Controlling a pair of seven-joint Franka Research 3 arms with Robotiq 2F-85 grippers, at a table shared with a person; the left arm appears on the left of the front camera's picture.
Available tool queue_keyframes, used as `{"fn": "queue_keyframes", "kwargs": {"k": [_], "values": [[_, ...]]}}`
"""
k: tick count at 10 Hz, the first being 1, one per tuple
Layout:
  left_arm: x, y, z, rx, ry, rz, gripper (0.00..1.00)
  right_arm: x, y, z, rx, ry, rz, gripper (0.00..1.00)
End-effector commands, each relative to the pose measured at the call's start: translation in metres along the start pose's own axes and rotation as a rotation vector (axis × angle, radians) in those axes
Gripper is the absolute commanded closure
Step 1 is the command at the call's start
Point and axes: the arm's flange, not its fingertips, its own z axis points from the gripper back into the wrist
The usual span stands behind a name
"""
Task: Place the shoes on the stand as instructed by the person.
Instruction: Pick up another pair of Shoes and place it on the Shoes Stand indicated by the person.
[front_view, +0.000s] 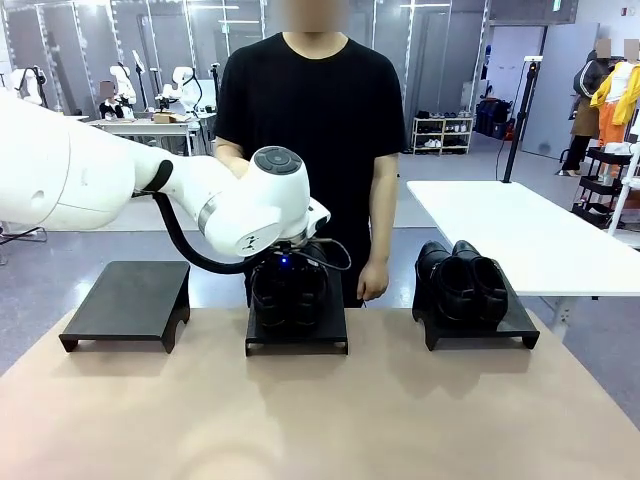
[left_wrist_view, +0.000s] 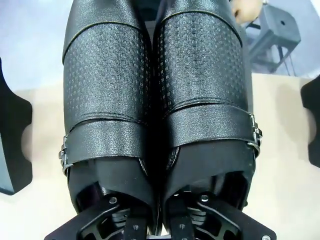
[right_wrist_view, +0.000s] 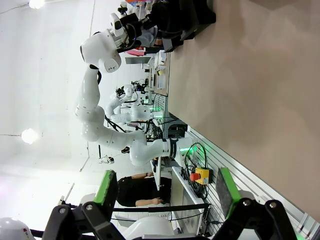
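Front view: left end effector (front_view: 288, 283), wrist bent downward, clamps a pair of shoes (front_view: 288, 295) on the middle stand (front_view: 297, 335); another pair (front_view: 462, 283) sits on the right stand (front_view: 480, 328). Right end effector (right_wrist_view: 165, 192) gapes wide, holding nothing. No legible writing.

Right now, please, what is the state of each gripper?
Left gripper: closed on the pair of shoes at the middle stand.
Right gripper: open, holding nothing.
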Motion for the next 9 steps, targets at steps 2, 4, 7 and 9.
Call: {"fn": "queue_keyframes", "kwargs": {"k": [2,4,7,9], "values": [[0.0116,-0.005,0.0,0.027,-0.024,-0.029,0.91,-0.003,0.0006,-0.0007,-0.013,0.002,0.004,0.0],[0.0138,-0.0065,-0.0022,0.019,-0.027,-0.023,0.68,-0.003,0.0006,-0.0007,-0.013,0.002,0.004,0.0],[0.0146,-0.0061,-0.0056,0.018,-0.029,-0.021,0.0,-0.003,0.0006,-0.0007,-0.013,0.002,0.004,0.0],[0.0123,-0.0055,-0.0012,0.008,-0.025,-0.017,0.0,-0.003,0.0006,-0.0007,-0.013,0.002,0.004,0.0]]}}
